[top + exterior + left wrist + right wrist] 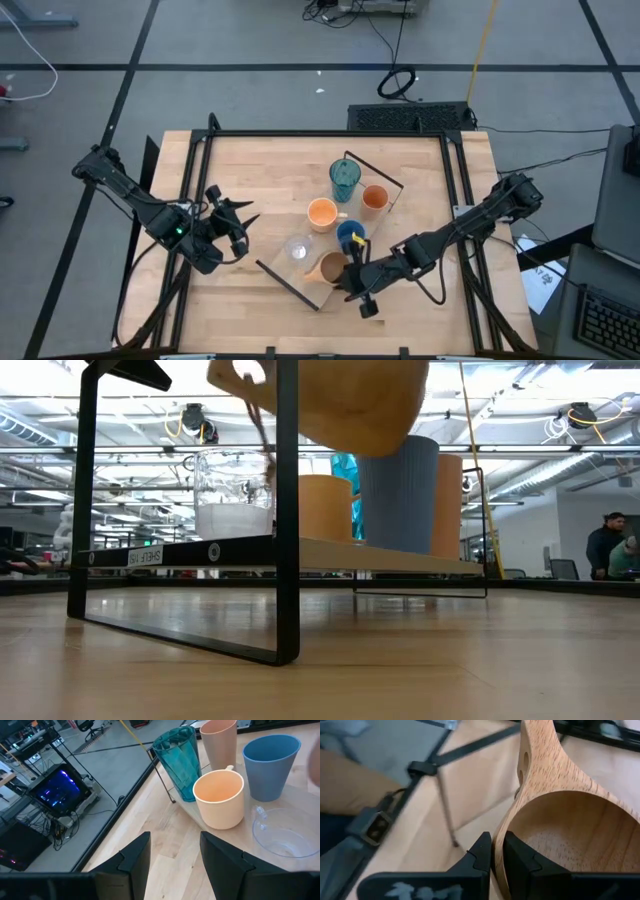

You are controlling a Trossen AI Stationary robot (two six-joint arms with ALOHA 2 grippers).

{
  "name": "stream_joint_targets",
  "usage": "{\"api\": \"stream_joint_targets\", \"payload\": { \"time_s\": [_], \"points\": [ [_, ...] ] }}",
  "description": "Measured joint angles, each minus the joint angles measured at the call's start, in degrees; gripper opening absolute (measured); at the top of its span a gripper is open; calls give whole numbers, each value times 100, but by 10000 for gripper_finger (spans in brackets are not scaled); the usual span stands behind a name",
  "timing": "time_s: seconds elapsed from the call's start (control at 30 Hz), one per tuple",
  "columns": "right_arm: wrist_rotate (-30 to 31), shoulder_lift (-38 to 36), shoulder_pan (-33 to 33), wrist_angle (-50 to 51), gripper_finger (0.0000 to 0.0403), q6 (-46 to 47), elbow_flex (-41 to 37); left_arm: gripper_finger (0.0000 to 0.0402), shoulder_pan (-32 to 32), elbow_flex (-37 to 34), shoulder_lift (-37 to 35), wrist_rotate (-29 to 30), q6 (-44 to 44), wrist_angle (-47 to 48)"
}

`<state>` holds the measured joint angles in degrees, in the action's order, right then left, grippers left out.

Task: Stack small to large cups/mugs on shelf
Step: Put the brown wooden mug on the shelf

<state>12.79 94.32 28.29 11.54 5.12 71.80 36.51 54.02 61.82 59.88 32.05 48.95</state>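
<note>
The light-wood shelf (300, 285) lies slantwise in the middle of the table. On it stand a teal tumbler (345, 178), an orange cup (374, 198), an orange mug (322, 213), a blue cup (350, 235) and a clear cup (297, 249). My right gripper (350, 277) is shut on the tan wooden mug (330, 268), which hangs over the shelf's near end. In the low view this mug (330, 400) is well above the board (400, 560). My left gripper (235, 225) stands open left of the shelf, with nothing between its fingers (135, 860). My right gripper pinches the tan mug's wall at the rim (498, 837), about a quarter turn round from the handle (535, 755). One finger (517, 862) is inside the bowl and one (480, 857) outside. The fingers come from the table's right, slanting down. The mug is lifted clear of the shelf, mouth up.
Black rails (288, 510) stand at the shelf's ends, one close under the held mug. A black frame (200, 160) runs round the tabletop. Bare wood lies between my left gripper and the shelf. People (610, 545) stand far back in the room.
</note>
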Motion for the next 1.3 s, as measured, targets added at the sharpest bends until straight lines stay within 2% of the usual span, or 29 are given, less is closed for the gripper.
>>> {"api": "stream_joint_targets", "payload": {
  "time_s": [0.1, 0.33, 0.43, 0.83, 1.3],
  "points": [
    [-249, 0, -1, -117, 20, -126, -107, 172, 0, 0, -1, 0, -2, 0],
    [-291, 0, -30, -153, 20, -242, -251, 172, 0, 0, 0, 0, -2, 0],
    [-540, 54, -91, -438, 20, -292, -313, 172, 0, 0, 0, 0, 1, 0],
    [-1040, 526, -310, -681, 21, -301, -329, 172, 0, 7, 2, -35, -288, -265],
    [-982, 664, -317, -730, 70, -299, -322, 172, 0, 7, 0, -39, -306, -295]
  ]
}}
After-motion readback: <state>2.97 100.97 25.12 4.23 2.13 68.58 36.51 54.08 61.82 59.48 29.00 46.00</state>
